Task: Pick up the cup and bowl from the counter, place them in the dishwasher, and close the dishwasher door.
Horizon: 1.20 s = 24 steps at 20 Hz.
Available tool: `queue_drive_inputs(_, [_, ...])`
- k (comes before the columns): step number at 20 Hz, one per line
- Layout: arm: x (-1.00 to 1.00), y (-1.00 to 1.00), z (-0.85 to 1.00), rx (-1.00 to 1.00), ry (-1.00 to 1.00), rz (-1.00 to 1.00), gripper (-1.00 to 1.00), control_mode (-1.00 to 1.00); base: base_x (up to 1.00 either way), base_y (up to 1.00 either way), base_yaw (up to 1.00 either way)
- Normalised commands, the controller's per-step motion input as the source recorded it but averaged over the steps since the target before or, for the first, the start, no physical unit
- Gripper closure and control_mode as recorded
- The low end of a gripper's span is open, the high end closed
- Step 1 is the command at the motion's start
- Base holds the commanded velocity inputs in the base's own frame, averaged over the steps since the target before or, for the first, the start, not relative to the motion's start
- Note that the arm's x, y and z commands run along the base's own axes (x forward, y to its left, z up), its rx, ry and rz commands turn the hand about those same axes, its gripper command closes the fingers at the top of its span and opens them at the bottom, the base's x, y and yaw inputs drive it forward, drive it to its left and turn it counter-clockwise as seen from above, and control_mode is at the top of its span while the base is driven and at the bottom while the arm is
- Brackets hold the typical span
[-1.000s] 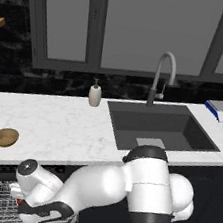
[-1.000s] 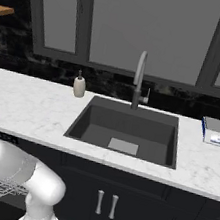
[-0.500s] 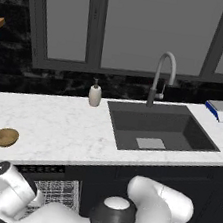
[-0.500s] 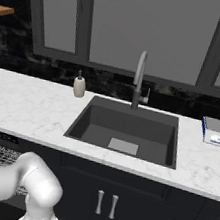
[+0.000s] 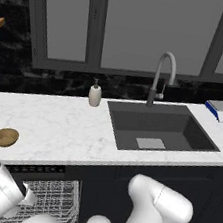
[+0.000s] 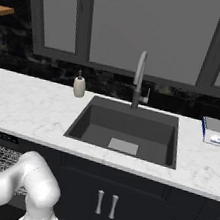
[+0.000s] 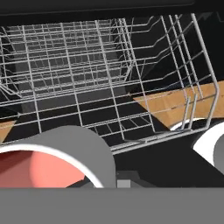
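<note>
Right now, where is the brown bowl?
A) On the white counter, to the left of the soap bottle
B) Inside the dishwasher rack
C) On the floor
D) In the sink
A: the bowl rests on the counter, well left of the soap bottle and above the dishwasher rack.

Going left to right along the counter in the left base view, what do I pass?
bowl → soap dispenser → faucet, standing behind the sink → small scale at the far right of the counter.
</note>
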Motion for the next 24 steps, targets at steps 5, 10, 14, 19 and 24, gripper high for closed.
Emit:
queue_drive_inputs(5, [0.44,0.19,-0.41,0.0,-0.03,0.0,1.0,-1.0,0.0,0.0,0.0])
queue_drive_inputs(10, [0.3,0.31,-0.49,0.01,-0.01,0.0,1.0,-1.0,0.0,0.0,0.0])
queue_drive_inputs(14, [0.1,0.33,-0.76,0.0,0.0,0.0,1.0,-1.0,0.0,0.0,0.0])
queue_drive_inputs(19, [0.0,0.27,-0.76,0.0,0.0,0.0,1.0,-1.0,0.0,0.0,0.0])
queue_drive_inputs(24, [-0.04,0.09,-0.68,0.0,0.0,0.0,1.0,-1.0,0.0,0.0,0.0])
